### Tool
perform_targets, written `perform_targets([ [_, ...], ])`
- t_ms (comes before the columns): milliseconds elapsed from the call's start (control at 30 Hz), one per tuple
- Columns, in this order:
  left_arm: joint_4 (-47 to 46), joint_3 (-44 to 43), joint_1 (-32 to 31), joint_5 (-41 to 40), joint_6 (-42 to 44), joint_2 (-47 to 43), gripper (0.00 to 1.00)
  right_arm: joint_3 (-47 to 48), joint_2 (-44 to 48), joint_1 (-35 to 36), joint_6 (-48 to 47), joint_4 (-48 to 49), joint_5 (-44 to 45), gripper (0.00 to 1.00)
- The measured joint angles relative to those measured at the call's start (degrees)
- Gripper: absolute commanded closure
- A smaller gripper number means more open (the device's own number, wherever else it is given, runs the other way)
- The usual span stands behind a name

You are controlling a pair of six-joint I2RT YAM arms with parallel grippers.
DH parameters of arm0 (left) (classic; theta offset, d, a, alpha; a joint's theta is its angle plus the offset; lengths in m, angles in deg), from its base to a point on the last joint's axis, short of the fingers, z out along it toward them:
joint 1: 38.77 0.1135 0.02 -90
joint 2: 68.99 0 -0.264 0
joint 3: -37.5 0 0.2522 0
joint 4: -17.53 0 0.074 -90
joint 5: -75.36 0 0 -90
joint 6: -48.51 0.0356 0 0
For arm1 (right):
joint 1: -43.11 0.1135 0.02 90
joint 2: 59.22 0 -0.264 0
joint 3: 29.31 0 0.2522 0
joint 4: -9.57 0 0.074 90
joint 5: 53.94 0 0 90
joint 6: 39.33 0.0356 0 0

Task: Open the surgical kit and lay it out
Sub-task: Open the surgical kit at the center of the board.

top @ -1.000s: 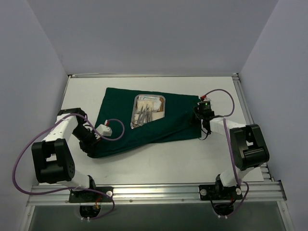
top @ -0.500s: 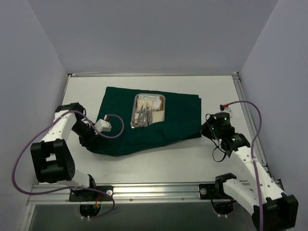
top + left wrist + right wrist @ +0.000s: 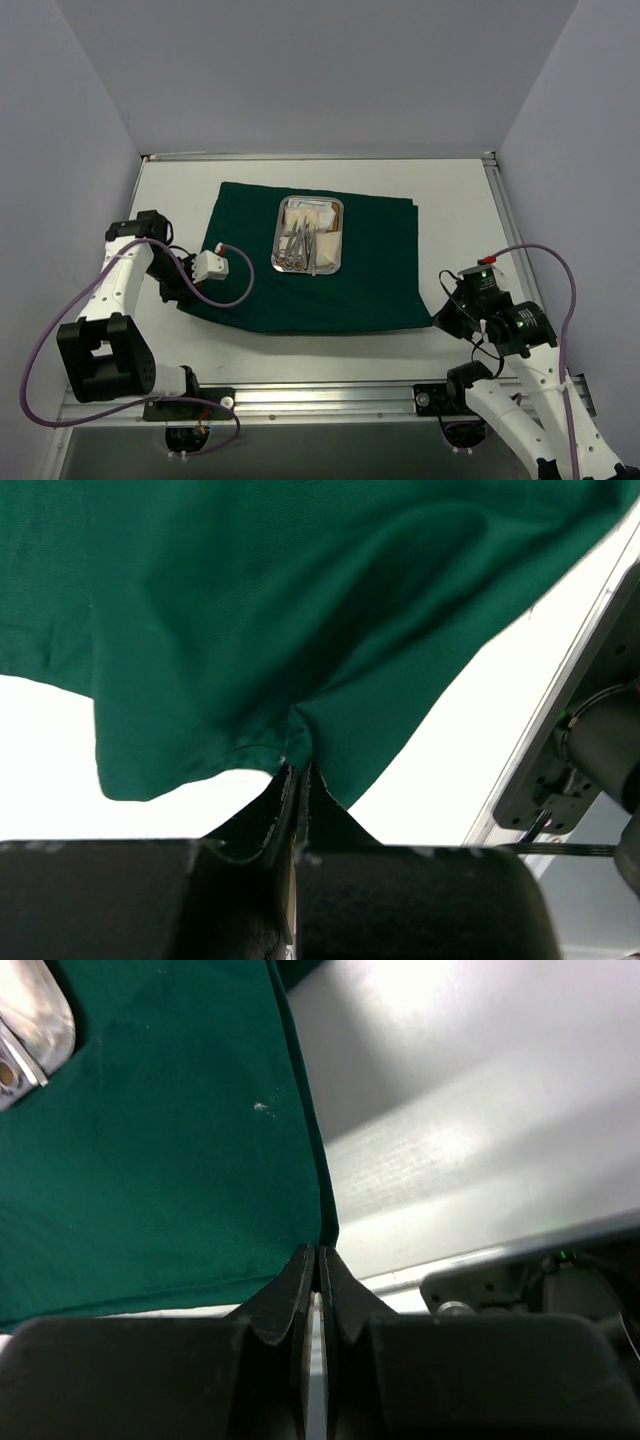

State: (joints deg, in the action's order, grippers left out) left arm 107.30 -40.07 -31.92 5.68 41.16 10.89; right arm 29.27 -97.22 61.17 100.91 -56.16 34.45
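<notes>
The left gripper (image 3: 296, 782) and right gripper (image 3: 318, 1260) are clenched on drape (image 3: 372, 272) corners at 8 and 4 o'clock; the tray (image 3: 342, 238) could be spilled by uneven pulling.

Dark green drape (image 3: 370, 285): spread open under the steel tray (image 3: 342, 240), reaching further to the tray's right than to its left; near-left corner puckered. Tray rectangular, lying flat. Slim silver forceps and scissors (image 3: 298, 248) bundled in tray's near half. White gauze (image 3: 312, 212) in tray's far half.
</notes>
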Motion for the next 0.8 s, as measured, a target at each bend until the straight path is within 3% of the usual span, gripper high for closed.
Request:
perform_targets([
  [200,0.1,1.2,-0.3,-1.9,2.1,-1.0,0.81,1.2,0.4,0.0,-1.4,-8.0,-1.9,1.0],
  [433,0.2,2.3,-1.2,-4.9,2.1,-2.0,0.59,1.7,0.8,0.0,-3.2,-12.2,-3.0,0.62],
  [567,0.3,1.6,-0.7,-6.5,2.0,-2.1,0.54,5.7,-1.4,0.0,-3.9,-13.7,-1.9,0.52],
  [667,1.5,-3.9,0.1,-5.1,1.3,0.0,0.45,11.3,-4.9,0.0,-5.2,-11.6,0.9,0.46],
  [800,2.0,-20.0,0.3,1.2,-8.8,10.0,0.44,14.1,-14.2,-0.2,-9.5,-1.1,4.8,0.42],
])
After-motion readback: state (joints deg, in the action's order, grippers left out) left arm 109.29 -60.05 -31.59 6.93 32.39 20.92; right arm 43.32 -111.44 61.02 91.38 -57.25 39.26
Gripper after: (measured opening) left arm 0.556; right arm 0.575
